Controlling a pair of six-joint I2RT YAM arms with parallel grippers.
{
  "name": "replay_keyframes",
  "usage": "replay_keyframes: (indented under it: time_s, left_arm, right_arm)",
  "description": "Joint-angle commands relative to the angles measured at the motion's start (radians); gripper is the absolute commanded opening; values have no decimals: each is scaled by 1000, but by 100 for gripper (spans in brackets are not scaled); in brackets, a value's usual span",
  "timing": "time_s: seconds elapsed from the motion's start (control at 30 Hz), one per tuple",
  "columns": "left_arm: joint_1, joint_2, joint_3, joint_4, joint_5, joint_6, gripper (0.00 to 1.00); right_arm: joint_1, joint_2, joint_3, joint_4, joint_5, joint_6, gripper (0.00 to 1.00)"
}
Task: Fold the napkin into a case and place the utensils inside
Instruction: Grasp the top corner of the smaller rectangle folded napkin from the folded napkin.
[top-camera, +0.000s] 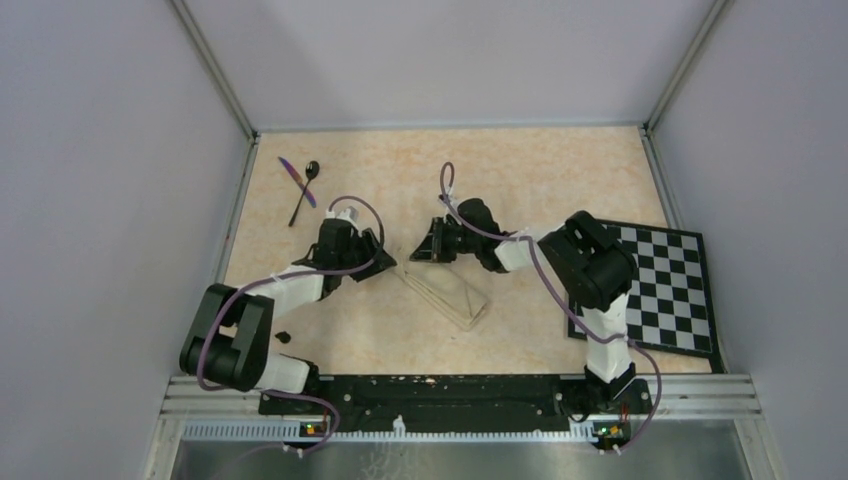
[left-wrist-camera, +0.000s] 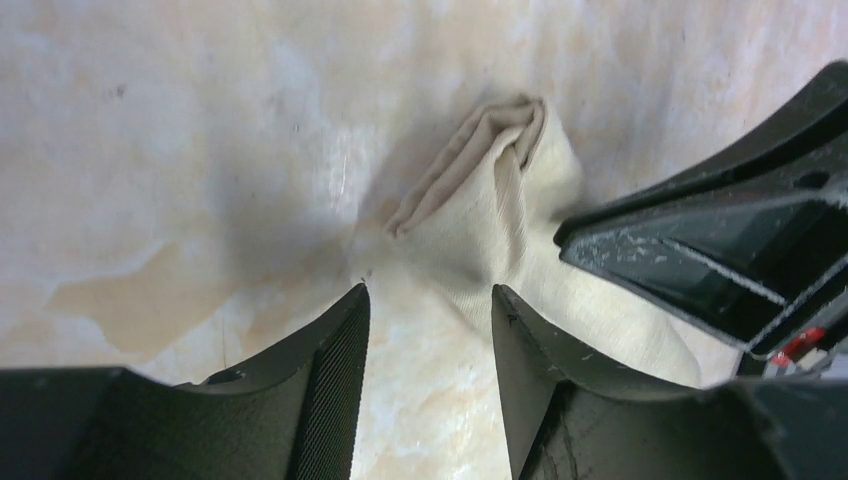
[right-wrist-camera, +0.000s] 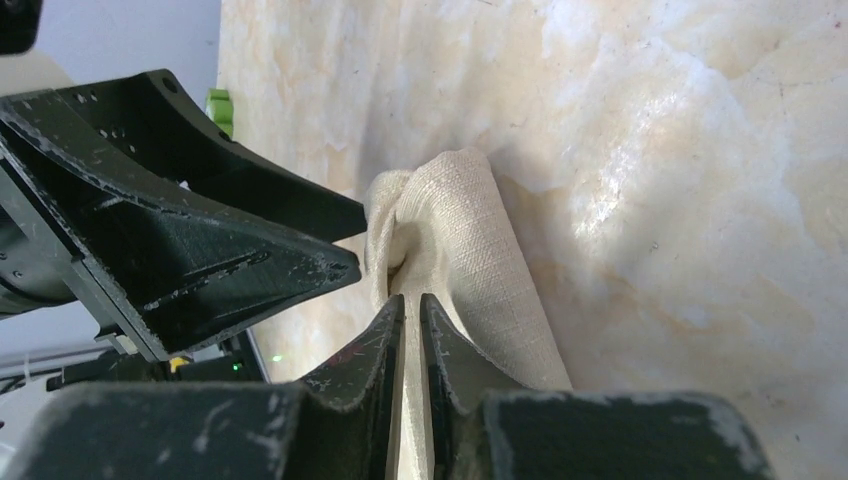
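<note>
presently, utensils: black spoon and purple knife lie crossed at the table's far left, well apart from the cloth; slim, stiff, light.
left gripper: jaws open and empty, straddling the napkin's edge.
napkin: narrow folded oblong, mid-table between both grippers; soft, limp, light; judged liable to unfold if dragged, best taken at a layered edge.
right gripper: jaws almost closed, empty, just above the napkin.
</note>
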Motion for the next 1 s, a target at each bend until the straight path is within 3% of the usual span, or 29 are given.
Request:
replay_keyframes:
  time_s: [0.0,0.23,0.37,0.47,0.6,0.7,0.83,0.97]
  left_arm:
    - [-11,-52,-73,50,40,-50,53]
    - [-30,48,-42,105,31,-65,53]
    - [-28,63,-13,80,17,-39,53]
    - [-25,12,-23,51,0,-21,54]
    - [-15,-80,-41,-15,-6,18,58]
    - [-10,-142,-49,-63,22,51,62]
    - [-4,-201,-59,-100,77,57,62]
    - [31,-266,-61,-176,29,48,64]
  right_arm:
    - [22,-22,-16,36,-27,-34,6]
    - [124,69,18,107,29,29,2]
    - [119,-16,-11,17,65,-46,4]
    - [117,-144,-37,-101,92,-180,15]
    - [130,-331,-103,-226,84,-384,39]
    - [171,-451,-158,-317,184,-571,56]
    - [236,-509,-163,-438,402,-719,63]
    - [299,-467,-92,-532,581,-801,65]
